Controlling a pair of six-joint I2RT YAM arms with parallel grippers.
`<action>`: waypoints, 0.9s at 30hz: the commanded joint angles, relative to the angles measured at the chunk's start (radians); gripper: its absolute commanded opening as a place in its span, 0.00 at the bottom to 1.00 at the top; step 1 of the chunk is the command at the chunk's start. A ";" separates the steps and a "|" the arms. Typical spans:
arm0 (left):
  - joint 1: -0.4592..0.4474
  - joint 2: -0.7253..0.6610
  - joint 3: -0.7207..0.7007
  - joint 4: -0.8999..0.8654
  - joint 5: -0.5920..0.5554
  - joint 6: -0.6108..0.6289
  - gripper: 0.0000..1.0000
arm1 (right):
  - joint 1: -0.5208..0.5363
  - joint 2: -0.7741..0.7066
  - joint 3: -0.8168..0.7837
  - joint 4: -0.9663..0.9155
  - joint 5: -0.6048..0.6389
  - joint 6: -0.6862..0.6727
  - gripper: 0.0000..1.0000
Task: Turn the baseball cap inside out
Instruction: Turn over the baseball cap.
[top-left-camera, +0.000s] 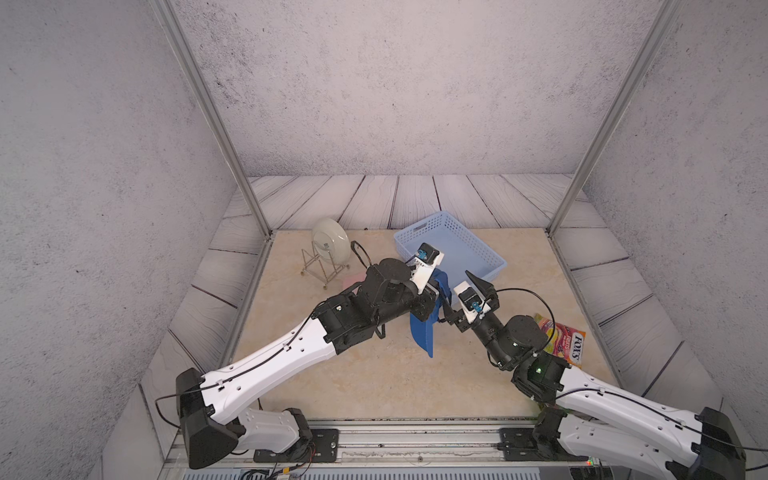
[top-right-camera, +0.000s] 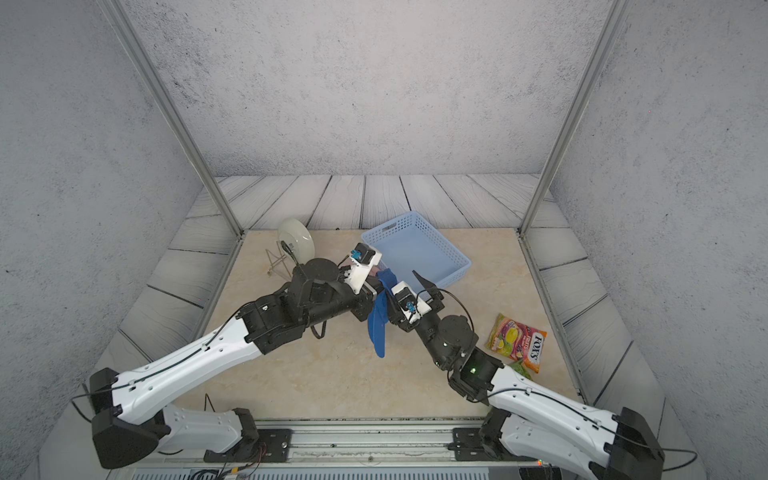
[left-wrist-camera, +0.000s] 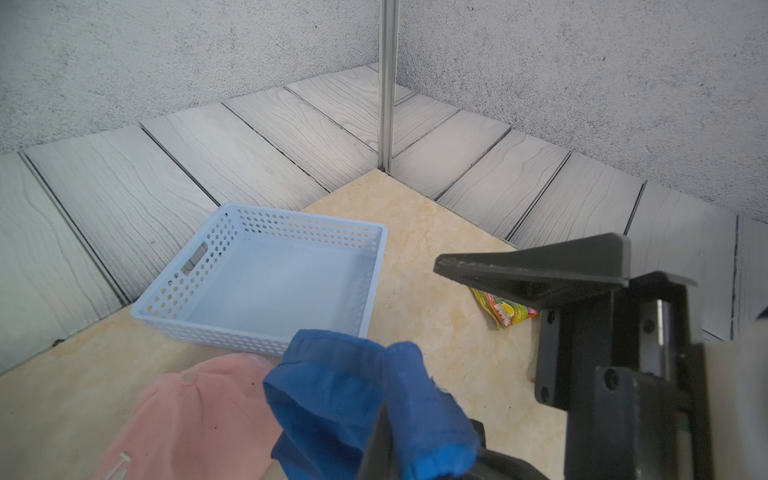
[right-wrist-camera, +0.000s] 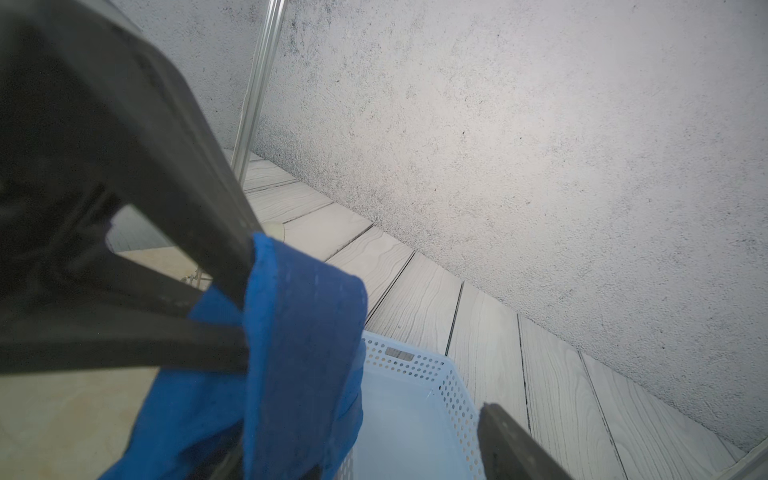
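Blue cloth, soft and light by the look, the baseball cap (top-left-camera: 423, 332) dangles above the table (top-left-camera: 374, 386), stiff brim down, its crown pinched tight in the left gripper (top-left-camera: 437, 294). The right gripper (top-left-camera: 455, 289) hangs alongside, jaws spread apart. I'd take the limp crown edge, never the brim; it should fold easily. A basket (top-left-camera: 473, 237) sits just behind.

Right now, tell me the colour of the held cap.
Blue; the cap shows best in the left wrist view.
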 joint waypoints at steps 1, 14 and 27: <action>0.011 -0.035 0.029 -0.002 0.032 -0.026 0.00 | 0.007 0.026 0.005 0.055 -0.024 -0.060 0.71; 0.288 -0.093 -0.019 -0.214 0.566 0.137 0.00 | -0.021 -0.027 0.268 -0.678 -0.440 0.096 0.00; 0.298 -0.105 -0.032 -0.479 0.634 0.464 0.22 | -0.250 0.272 0.572 -1.148 -1.380 0.294 0.00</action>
